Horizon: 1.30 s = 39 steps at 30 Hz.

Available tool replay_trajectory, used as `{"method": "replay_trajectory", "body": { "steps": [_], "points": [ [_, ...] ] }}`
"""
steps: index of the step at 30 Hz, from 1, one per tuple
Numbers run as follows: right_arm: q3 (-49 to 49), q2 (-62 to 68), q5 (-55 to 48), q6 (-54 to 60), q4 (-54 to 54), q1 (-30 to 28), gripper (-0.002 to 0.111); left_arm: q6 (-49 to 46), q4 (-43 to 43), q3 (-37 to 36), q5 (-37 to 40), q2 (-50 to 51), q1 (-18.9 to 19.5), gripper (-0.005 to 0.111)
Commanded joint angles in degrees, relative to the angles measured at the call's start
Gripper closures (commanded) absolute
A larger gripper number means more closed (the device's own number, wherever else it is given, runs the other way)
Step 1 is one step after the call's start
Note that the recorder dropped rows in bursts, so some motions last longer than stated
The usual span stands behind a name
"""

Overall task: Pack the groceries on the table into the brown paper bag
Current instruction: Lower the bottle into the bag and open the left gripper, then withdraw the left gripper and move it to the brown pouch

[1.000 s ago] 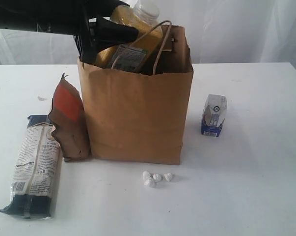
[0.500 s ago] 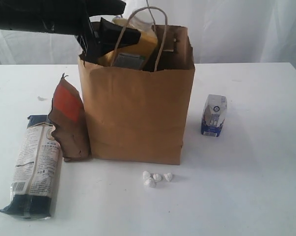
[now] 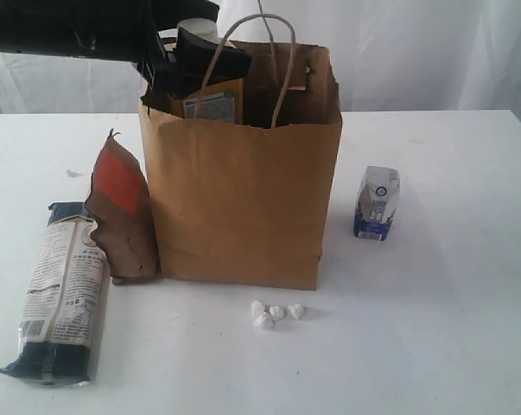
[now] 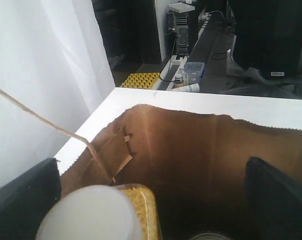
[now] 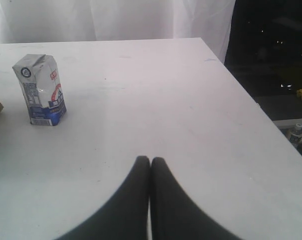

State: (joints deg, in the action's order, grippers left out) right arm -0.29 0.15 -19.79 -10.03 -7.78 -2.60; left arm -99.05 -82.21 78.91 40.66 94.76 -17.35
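You have a big white table [image 3: 433,346] in front of you, with a white curtain [image 3: 398,52] hanging behind it. The biggest thing on it is the brown paper bag [image 3: 243,207], which stands up straight near the middle with both loop handles [image 3: 282,52] sticking up. Your left gripper [image 4: 151,170] hangs over the left part of the bag's open top. Its two black fingers [image 4: 278,200] are spread far apart and it is not holding anything. The yellow-grain bottle [image 3: 210,104] is inside the bag. It stands up against the left wall, and its white cap [image 4: 90,215] pokes up between the spread fingers, close to one of them. On the table, far to the left, the long noodle packet [image 3: 61,294] lies flat. The brown-red pouch [image 3: 122,216] stands between that packet and the bag and leans on the bag's left side. To the right of the bag, with a gap between them, the small blue-white carton [image 3: 378,203] stands upright. Your right gripper [image 5: 150,162] is over bare table, away from the carton. Its fingers are pressed tight together with nothing between them. The tiny white lumps [image 3: 276,313] sit in a little bunch on the table just in front of the bag.
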Motion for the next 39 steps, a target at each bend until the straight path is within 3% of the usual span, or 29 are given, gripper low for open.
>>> {"method": "replay_trajectory", "body": {
  "steps": [1,6,15,23,27,32,39],
  "points": [
    [0.3,-0.1,0.5,-0.3,-0.3,0.2,0.108,0.5,-1.2,0.4,1.3,-0.4,0.0,0.010],
    [0.3,-0.1,0.5,-0.3,-0.3,0.2,0.108,0.2,-1.2,0.5,0.9,-1.8,0.0,0.010],
    [0.3,-0.1,0.5,-0.3,-0.3,0.2,0.108,0.2,-1.0,0.5,-6.7,-8.7,0.0,0.010],
    [0.3,-0.1,0.5,-0.3,-0.3,0.2,0.108,1.2,4.2,0.5,-12.6,-17.6,0.0,0.010],
    [0.3,-0.1,0.5,-0.3,-0.3,0.2,0.108,10.3,14.3,0.5,-16.9,-21.2,0.0,0.010],
    [0.3,-0.1,0.5,-0.3,-0.3,0.2,0.108,34.6,36.6,0.5,-19.5,-23.9,0.0,0.010],
    [0.3,-0.1,0.5,-0.3,-0.3,0.2,0.108,69.9,71.2,0.1,-9.8,-24.0,0.0,0.010]
  ]
}}
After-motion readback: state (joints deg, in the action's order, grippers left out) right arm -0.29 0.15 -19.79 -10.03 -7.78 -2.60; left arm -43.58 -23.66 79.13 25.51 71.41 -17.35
